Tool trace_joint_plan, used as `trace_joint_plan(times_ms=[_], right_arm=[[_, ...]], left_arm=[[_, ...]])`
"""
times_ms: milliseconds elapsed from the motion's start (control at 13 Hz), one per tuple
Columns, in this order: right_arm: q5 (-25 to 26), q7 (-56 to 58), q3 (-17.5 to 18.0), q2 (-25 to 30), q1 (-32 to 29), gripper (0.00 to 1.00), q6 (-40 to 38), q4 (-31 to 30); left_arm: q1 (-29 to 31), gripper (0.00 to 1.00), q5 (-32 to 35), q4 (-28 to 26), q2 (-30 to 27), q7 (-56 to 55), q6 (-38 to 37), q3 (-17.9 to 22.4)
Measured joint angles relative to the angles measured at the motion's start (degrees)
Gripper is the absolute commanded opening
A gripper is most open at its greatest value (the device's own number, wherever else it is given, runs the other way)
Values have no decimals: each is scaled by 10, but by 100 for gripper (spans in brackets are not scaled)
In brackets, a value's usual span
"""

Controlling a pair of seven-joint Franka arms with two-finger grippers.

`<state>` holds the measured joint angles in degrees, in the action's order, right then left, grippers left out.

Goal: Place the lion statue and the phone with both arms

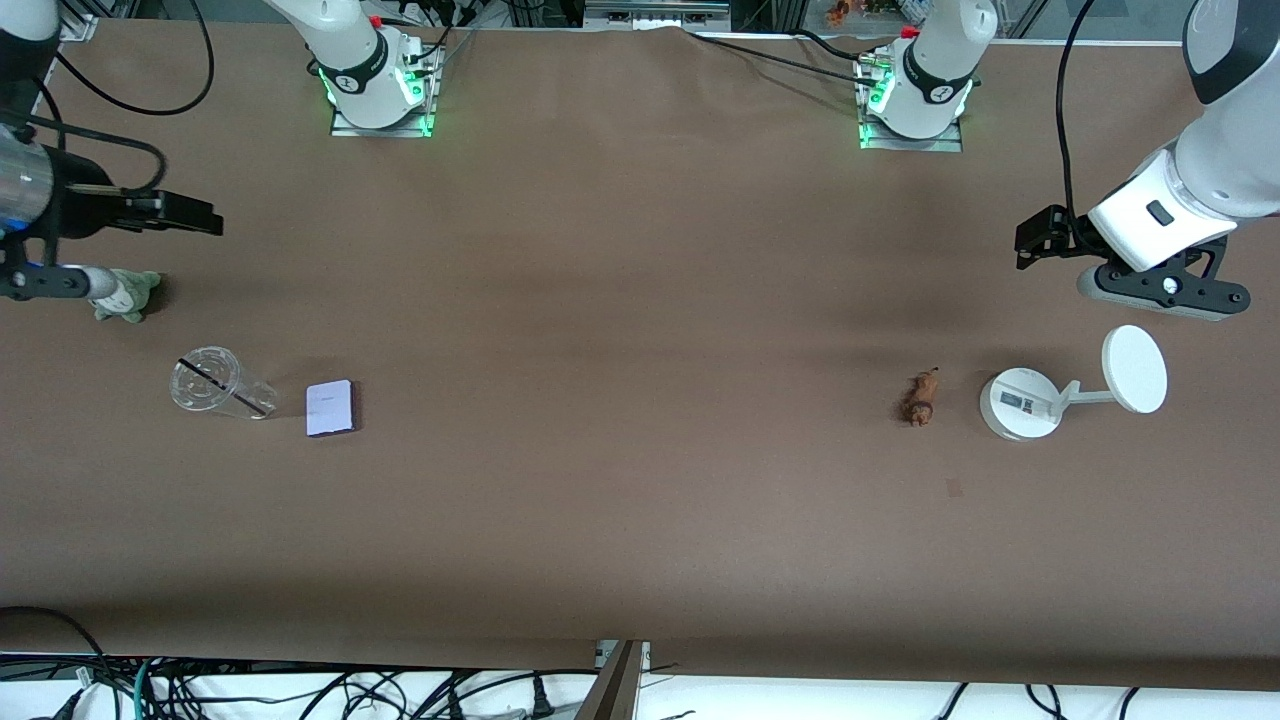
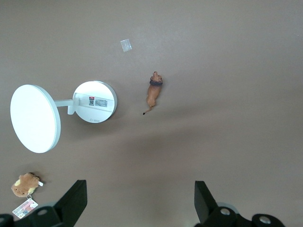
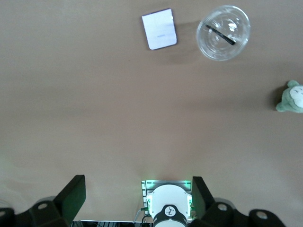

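The lion statue point(image 1: 921, 398) is a tiny orange-brown figurine lying on the brown table beside a white stand; it also shows in the left wrist view point(image 2: 154, 92). The phone point(image 1: 330, 408) lies flat, lavender-white, beside a clear cup; it also shows in the right wrist view point(image 3: 159, 29). My left gripper point(image 1: 1040, 240) hangs open and empty in the air at the left arm's end of the table, over bare table near the stand point(image 2: 139, 201). My right gripper point(image 1: 185, 212) hangs open and empty over the right arm's end point(image 3: 137, 196).
A white round-based stand point(image 1: 1020, 402) with a disc point(image 1: 1134, 368) stands next to the lion. A clear cup with a black straw point(image 1: 215, 382) lies by the phone. A grey-green plush point(image 1: 128, 292) sits under the right arm. A brown plush point(image 2: 24, 184) shows in the left wrist view.
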<state>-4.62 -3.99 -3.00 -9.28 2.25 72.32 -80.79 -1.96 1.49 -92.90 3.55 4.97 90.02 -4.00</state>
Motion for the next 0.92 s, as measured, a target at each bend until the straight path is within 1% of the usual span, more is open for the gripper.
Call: trace_joint_plan(times_ms=[154, 308, 462, 615, 923], right_arm=[[0, 5, 15, 34, -24, 100, 38, -48], [1, 11, 20, 73, -28, 100, 81, -99], [2, 17, 22, 106, -29, 100, 107, -136], [2, 18, 23, 120, -29, 100, 113, -150], [2, 22, 26, 110, -29, 100, 107, -142]], left_arm=[[0, 100, 0, 0, 0, 0, 0, 0], [0, 100, 0, 0, 0, 0, 0, 0], [0, 100, 0, 0, 0, 0, 0, 0], [0, 100, 0, 0, 0, 0, 0, 0], [0, 100, 0, 0, 0, 0, 0, 0]])
